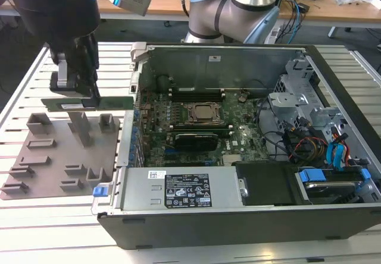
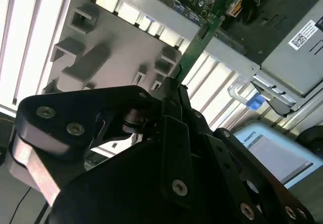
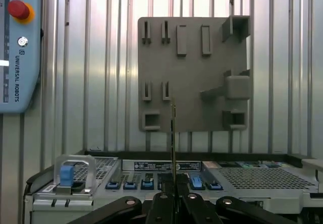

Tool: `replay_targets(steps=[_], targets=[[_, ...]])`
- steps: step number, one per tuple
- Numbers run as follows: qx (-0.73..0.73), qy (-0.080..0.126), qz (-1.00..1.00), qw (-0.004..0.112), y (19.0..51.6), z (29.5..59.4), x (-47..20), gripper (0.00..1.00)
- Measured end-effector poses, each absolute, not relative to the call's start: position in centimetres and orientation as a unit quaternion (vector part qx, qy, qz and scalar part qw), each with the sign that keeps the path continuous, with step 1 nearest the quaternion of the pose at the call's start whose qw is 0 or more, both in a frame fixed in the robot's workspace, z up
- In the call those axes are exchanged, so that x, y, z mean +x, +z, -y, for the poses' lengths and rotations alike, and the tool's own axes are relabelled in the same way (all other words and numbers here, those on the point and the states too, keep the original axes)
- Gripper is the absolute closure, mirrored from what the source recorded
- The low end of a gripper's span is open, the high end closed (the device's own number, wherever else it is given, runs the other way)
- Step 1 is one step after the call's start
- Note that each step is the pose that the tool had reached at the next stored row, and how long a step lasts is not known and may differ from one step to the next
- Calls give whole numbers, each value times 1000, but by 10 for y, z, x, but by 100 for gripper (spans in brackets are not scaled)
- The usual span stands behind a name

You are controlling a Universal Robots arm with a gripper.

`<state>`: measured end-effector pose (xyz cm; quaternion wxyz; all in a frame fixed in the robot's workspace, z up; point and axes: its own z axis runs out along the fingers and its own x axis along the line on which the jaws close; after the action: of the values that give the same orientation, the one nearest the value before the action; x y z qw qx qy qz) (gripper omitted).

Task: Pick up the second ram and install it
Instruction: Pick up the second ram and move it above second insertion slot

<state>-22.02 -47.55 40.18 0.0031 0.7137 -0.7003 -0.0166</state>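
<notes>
Second ram (image 1: 116, 102), a thin flat green board, sits clamped in the pincer (image 1: 74, 94) above the blocky grey plate (image 1: 56, 157).

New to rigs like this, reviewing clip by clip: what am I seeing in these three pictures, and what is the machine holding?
The machine is one robot arm with a gripper at its end. The exterior view is from a camera off the arm. Both wrist views are from cameras riding near its wrist, so black gripper parts sit in their foreground. On the slatted table stand an open computer case, its motherboard exposed, and a grey plate with upright blocks. The gripper is shut on the second ram, a thin green stick, held over that plate, to the exterior view's left of the case.
</notes>
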Motion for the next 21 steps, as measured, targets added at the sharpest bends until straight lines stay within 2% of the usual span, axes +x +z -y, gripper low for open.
replay_targets(steps=[21], targets=[[714, -17, 700, 3, 402, 476, -80, 87]])
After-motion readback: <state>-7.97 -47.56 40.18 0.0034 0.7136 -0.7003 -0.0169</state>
